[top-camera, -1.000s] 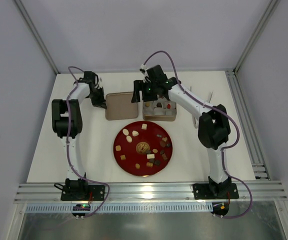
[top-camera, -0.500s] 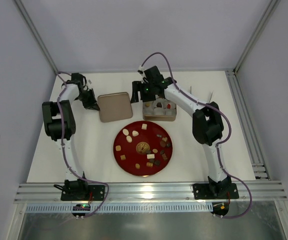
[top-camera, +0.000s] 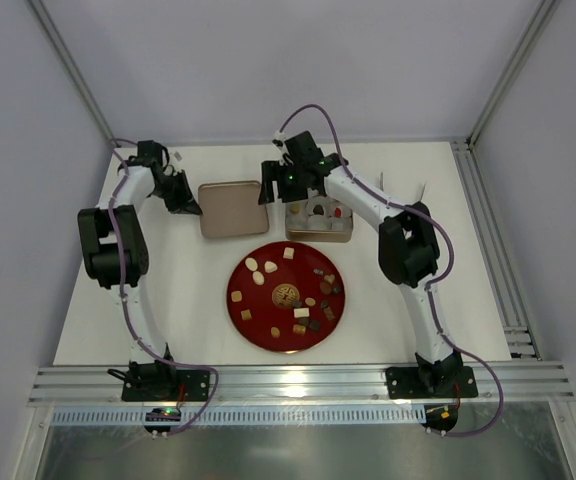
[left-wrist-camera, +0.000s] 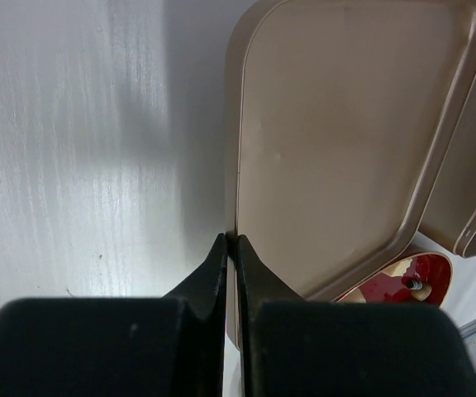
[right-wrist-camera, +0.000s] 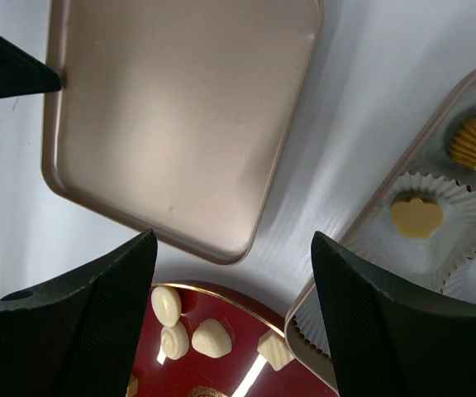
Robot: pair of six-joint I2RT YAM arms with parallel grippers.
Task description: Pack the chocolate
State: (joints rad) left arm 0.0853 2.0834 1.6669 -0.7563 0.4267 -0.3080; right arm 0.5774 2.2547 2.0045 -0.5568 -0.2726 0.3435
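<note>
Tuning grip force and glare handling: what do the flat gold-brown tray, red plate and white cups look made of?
Gold-brown tray: probably thin sheet metal with a satin finish, going by the rolled rim and soft, even sheen.
Red plate: glossy, either lacquer or plastic, can't tell which; it shows a bright reflected streak.
White cups: matte paper with crimped, fluted walls.

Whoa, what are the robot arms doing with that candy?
They are busy with the lid of a gold tin, not the chocolates. Most sit on the red plate; a few are in the tin's paper cups. The left gripper is shut, tips at the edge of the lid it is holding up beside the tin. The right gripper hangs open over the gap between them, holding nothing.
</note>
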